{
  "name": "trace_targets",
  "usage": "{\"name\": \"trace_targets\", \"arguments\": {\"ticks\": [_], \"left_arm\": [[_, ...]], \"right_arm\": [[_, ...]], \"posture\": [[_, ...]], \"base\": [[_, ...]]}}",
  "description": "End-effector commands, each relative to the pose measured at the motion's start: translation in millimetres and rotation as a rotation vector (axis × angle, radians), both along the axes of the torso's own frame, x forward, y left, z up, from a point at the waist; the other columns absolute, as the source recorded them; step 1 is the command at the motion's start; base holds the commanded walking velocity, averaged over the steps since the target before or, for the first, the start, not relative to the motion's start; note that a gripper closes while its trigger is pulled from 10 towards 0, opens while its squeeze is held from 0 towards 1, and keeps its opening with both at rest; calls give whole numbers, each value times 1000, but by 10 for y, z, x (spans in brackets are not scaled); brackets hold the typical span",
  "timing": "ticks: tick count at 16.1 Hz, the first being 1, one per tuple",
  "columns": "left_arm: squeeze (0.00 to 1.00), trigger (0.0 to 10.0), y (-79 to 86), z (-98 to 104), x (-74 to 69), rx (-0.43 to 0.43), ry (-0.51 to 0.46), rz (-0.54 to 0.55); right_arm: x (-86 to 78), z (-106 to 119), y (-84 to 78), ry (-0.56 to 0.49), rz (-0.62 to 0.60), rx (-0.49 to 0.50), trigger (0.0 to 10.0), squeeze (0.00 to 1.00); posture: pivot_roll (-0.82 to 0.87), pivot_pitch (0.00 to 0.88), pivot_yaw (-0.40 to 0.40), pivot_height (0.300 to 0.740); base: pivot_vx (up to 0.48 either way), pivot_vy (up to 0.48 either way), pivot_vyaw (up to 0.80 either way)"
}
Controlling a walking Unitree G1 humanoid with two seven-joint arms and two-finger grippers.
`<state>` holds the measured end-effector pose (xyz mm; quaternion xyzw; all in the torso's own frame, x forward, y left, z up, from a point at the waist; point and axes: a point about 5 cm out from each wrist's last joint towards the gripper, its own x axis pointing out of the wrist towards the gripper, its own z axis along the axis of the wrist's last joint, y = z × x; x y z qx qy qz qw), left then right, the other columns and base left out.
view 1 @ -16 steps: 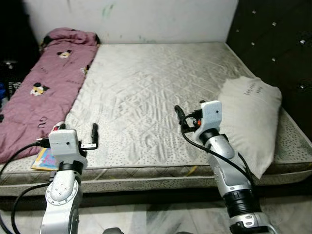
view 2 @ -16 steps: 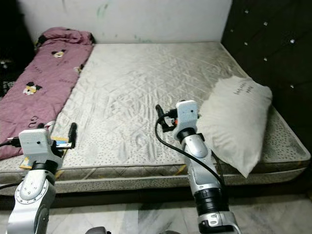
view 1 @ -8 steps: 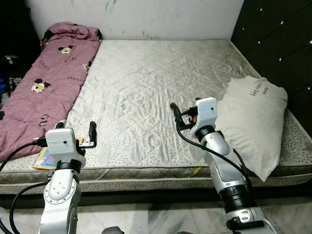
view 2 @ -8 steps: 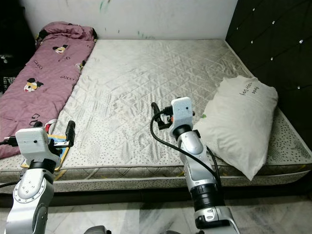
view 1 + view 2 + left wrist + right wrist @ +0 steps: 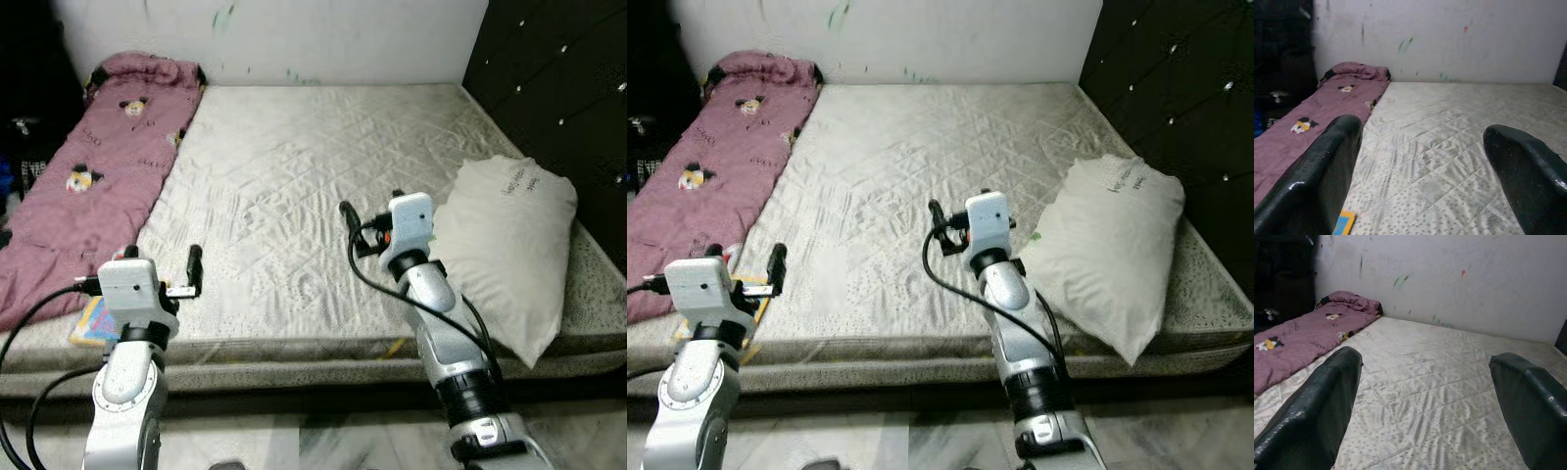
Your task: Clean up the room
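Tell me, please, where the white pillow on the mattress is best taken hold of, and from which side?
Probably by the white pillow's near lower corner, which overhangs the mattress's front edge. It leans against the dark headboard, so come from the open side, where the right tool hangs open above the mattress. The stuffing looks soft, so pinch a fold.

Bare quilted mattress (image 5: 313,176) (pink blanket (image 5: 88,176) left, pillow (image 5: 505,245) right)

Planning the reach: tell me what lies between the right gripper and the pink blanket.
Bare quilted mattress, seen in the left eye view, lies between the right gripper and pink blanket.
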<state>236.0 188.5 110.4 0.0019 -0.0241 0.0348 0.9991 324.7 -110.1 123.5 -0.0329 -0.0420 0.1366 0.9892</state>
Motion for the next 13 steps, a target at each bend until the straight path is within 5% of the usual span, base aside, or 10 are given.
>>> {"name": "trace_targets", "arguments": {"ticks": [1,10,13], "left_arm": [[0,10000,-6,13,2,-2,-8,-13],[0,10000,-20,24,26,-10,-13,-22],[0,10000,15,-7,26,5,13,43]], "right_arm": [[-7,-33,-17,13,7,13,10000,0],[0,-20,-46,3,12,37,10000,0],[0,-31,-64,10,3,39,10000,0]], "posture": [[-35,0,6,740],[-33,0,4,740],[-30,0,4,740]], "base": [[337,0,0],[431,0,0],[0,0,0]]}}
